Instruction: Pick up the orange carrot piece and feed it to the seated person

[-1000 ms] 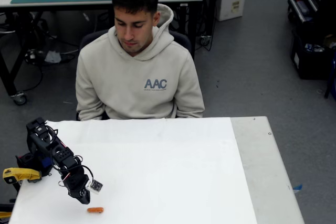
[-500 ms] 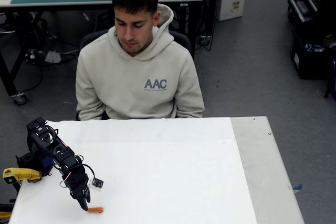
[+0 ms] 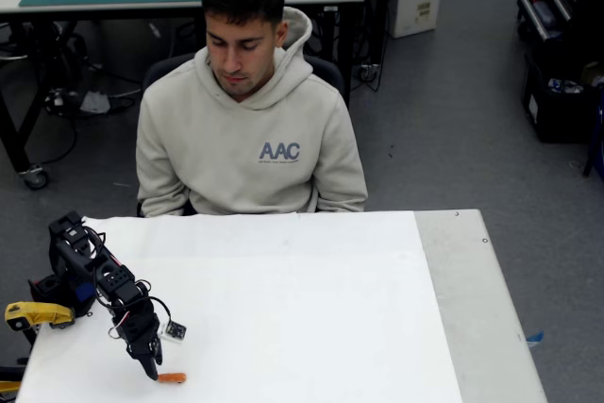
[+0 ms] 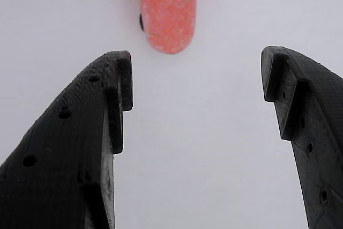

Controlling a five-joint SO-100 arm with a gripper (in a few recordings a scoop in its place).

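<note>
The arm (image 3: 99,280) bends low, its fingers (image 4: 115,95) partly open.

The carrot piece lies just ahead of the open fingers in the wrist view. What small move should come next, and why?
Probably ease the gripper forward, then close. In the wrist view the fingers stand apart and the carrot piece lies on the white table just beyond their tips, nearer the left one, not yet between them.
</note>
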